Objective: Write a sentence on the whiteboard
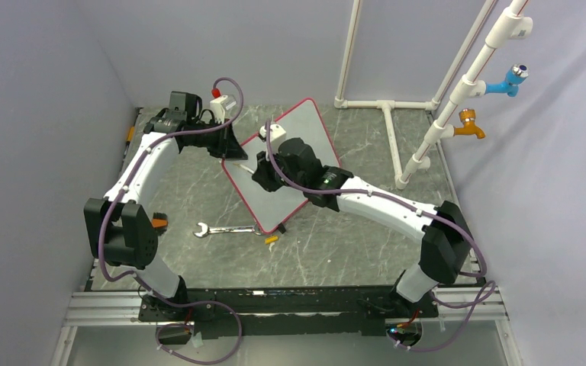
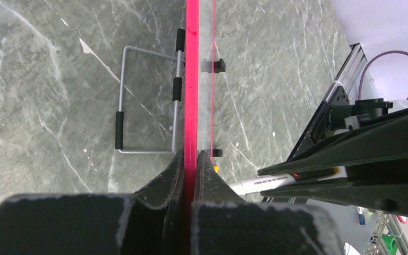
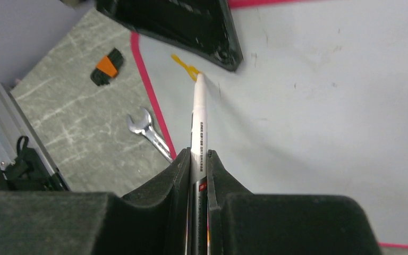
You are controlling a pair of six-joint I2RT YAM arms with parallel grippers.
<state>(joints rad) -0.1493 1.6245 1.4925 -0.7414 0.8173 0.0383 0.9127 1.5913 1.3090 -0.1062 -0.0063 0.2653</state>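
Note:
The whiteboard (image 1: 309, 133), white with a red-pink rim, lies tilted on the table. My left gripper (image 1: 233, 152) is shut on its left rim; in the left wrist view the jaws pinch the rim (image 2: 192, 79) edge-on. My right gripper (image 1: 263, 174) is shut on a white marker (image 3: 198, 125). The marker's tip touches the board (image 3: 319, 106) at the end of a short orange stroke (image 3: 183, 65). The marker also shows in the left wrist view (image 2: 260, 183).
A silver wrench (image 1: 220, 229) lies by the board's near corner, with a small yellow cap (image 1: 272, 239) beside it. An orange-and-black tool (image 1: 158, 223) lies at the left. White pipes (image 1: 389, 107) with blue and orange taps stand at the back right. A wire stand (image 2: 149, 101) shows under the board.

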